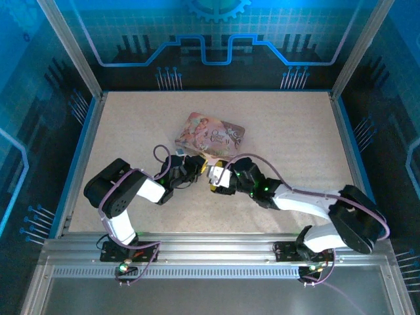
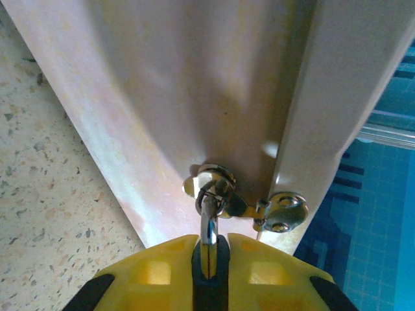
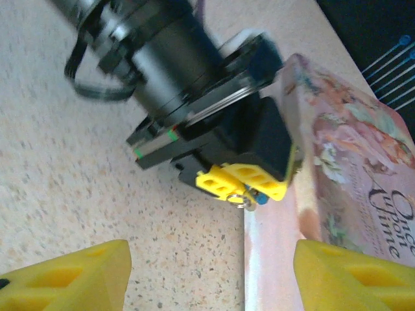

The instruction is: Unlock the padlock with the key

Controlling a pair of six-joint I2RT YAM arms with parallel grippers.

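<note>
One tiny padlock (image 2: 209, 228) sits at the centre of your work. In the left wrist view you see it edge-on, a dark sliver with a silvery strip. Its thin loop reaches up to a shiny catch (image 2: 282, 210) on the near wall of the pink tin (image 2: 162, 97). It reads as the padlock, though at this size you cannot be sure.

Your left gripper (image 2: 209, 247) is clenched on it, with the yellow fingers (image 2: 155, 269) pressed to either side. From the right wrist it is a small ring and a blue speck (image 3: 250, 200) at the left gripper's tips (image 3: 241, 183), right against the tin's (image 3: 350, 168) lower edge.

Your right gripper (image 3: 207, 278) is released, fingers spread wide and holding nothing, and it points at the lock from near by.

From above, the left gripper (image 1: 199, 165) and right gripper (image 1: 213, 181) meet nose to nose at the tin's (image 1: 210, 134) near edge. The speckled table (image 1: 289, 131) lies open to both sides and beyond the tin, out to the blue rim.

Your left arm is folded tight, with its elbow raised out to the left. Your right arm stretches long and low across the table.
</note>
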